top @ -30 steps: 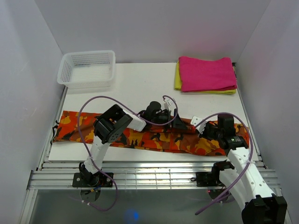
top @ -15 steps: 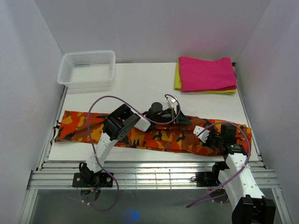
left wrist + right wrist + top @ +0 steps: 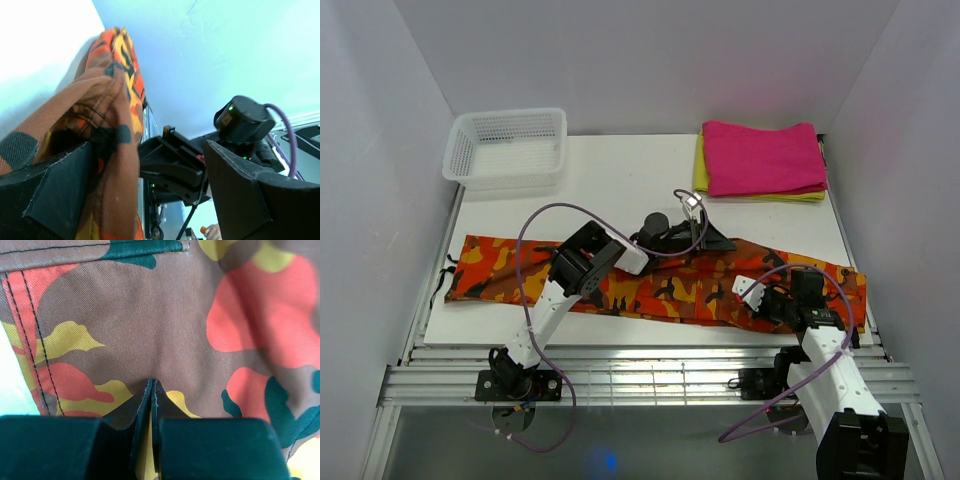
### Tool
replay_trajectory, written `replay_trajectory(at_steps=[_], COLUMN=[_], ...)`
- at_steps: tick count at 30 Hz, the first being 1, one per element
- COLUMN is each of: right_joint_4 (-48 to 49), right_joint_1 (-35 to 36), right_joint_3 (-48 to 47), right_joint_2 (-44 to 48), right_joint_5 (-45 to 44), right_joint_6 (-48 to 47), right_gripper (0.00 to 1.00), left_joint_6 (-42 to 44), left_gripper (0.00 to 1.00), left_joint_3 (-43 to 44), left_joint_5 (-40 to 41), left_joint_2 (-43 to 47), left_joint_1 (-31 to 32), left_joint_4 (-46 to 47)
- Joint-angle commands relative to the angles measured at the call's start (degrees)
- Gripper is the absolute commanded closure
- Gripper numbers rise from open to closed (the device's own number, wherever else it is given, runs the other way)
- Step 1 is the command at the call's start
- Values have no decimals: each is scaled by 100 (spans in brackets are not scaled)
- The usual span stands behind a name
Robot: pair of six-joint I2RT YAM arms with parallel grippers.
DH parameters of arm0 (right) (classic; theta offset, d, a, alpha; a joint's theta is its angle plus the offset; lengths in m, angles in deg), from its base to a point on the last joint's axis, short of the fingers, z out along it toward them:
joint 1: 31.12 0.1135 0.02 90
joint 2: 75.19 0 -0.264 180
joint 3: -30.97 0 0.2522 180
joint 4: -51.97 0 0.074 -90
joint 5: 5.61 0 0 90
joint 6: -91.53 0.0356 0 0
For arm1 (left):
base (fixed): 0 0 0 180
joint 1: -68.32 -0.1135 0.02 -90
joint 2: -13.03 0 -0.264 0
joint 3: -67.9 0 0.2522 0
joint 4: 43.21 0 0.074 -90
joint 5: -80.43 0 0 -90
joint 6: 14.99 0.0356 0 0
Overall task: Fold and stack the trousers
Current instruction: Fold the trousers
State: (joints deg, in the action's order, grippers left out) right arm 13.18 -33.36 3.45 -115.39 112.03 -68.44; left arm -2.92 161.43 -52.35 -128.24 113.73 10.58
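The camouflage trousers (image 3: pixel 660 295) lie stretched in a long band across the near part of the white table (image 3: pixel 610 180), left to right. My left gripper (image 3: pixel 712 240) is at the band's far edge near the middle. In the left wrist view (image 3: pixel 150 145) its jaws stand wide apart, and a bunch of the trousers (image 3: pixel 110 100) lies against one finger (image 3: pixel 50 195). My right gripper (image 3: pixel 760 298) is low on the right part of the band. In the right wrist view (image 3: pixel 151 381) its fingers are pressed together on a smooth stretch of the trousers (image 3: pixel 150 315).
A white mesh basket (image 3: pixel 507 148) stands at the back left. A folded magenta-pink cloth (image 3: pixel 763 157) lies on a folded yellow cloth (image 3: pixel 700 170) at the back right. White walls close in on three sides. The table's near edge meets metal rails.
The trousers have slid a little to the right and lie flatter and longer at the right end. My left gripper has moved back and right. My right gripper has dropped lower toward the near edge.
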Motion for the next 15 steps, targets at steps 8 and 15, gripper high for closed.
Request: replay_trajectory(at_steps=[8, 15], right_joint_4=[-651, -836], right_joint_1=[-31, -31], right_joint_3=[-268, -417], right_joint_2=[-31, -66], right_joint_5=[286, 172], right_joint_6=[-543, -553], right_gripper=[92, 92], left_joint_6=[331, 1314], left_gripper=[2, 2], left_joint_3=[1144, 1718], left_joint_5=[253, 393], left_joint_2=[-198, -218], left_joint_1=[-550, -1024], left_joint_4=[312, -531])
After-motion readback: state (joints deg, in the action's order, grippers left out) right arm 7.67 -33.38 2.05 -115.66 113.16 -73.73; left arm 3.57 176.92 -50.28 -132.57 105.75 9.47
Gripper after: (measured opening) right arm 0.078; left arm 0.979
